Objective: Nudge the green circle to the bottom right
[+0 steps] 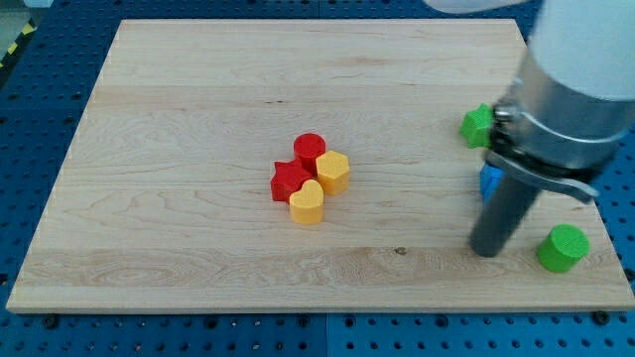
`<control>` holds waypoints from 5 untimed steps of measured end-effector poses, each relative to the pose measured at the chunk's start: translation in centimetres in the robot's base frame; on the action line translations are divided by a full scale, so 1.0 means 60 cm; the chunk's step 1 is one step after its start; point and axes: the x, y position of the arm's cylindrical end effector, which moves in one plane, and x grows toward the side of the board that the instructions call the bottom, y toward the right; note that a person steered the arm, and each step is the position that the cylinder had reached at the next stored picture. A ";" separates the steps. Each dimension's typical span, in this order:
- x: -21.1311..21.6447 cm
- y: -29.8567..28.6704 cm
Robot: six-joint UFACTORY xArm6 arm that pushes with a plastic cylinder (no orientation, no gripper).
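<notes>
A: Far left of the worktop (149,149)?
B: Bare wood, pale grain, resting on a blue perforated base (40,99).

A: Toward the middle?
B: Four blocks bunched tight, touching one another. Red circle (310,149) at the far side of the bunch. Red star (289,180) on the left, just nearer. Yellow hexagon (333,172) on the right, pressed against the red circle. Yellow heart (307,202) nearest of the four, tucked under the star and the hexagon.

A: Further right?
B: Green star (475,124), partly hidden behind the arm's housing (571,84). Below it a blue block (489,180), mostly covered by the rod, shape impossible to make out.

A: And my tip?
B: My tip (486,248) down on the worktop, at the end of the dark rod (504,210), just nearer than the blue block and well apart from the central bunch.

A: Fingers?
B: None on this arm, only the rod, so nothing clenched or released to report.

A: The green circle?
B: Green circle (563,248) close to the near right corner of the worktop, just right of my tip, a narrow gap between them, not touching. Sitting flat, close to the right edge.
</notes>
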 end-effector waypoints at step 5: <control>0.071 0.271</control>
